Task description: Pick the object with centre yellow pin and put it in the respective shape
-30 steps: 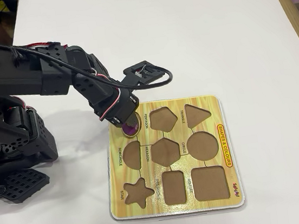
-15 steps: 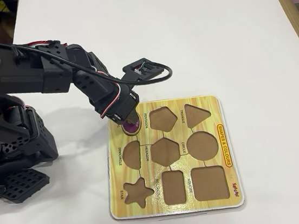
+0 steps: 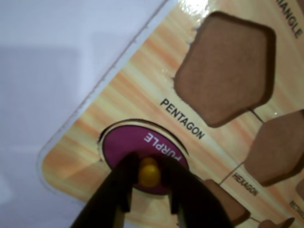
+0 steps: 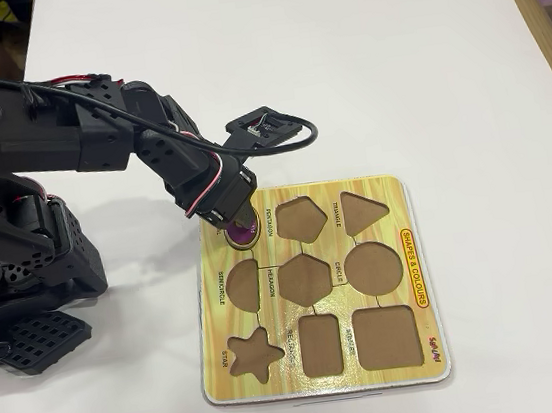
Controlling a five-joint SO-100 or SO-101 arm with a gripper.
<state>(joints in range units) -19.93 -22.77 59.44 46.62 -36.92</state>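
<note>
A purple oval piece [image 3: 128, 142] with a yellow centre pin [image 3: 148, 173] lies in the matching cutout at the corner of the wooden shape board [image 3: 133, 95]. My gripper [image 3: 148, 165] comes in from the bottom of the wrist view, with its two black fingers closed against either side of the pin. In the overhead view the gripper [image 4: 239, 223] sits over the purple piece [image 4: 245, 234] at the upper left corner of the board [image 4: 421, 279]. Whether the piece lies fully flat in the cutout I cannot tell.
Empty pentagon [image 3: 225, 66] and hexagon [image 3: 278, 149] cutouts lie beside the purple piece. The overhead view shows several more empty cutouts, among them a star [image 4: 253, 354] and a triangle [image 4: 363, 212]. The arm's base [image 4: 23, 278] stands left of the board on the white table.
</note>
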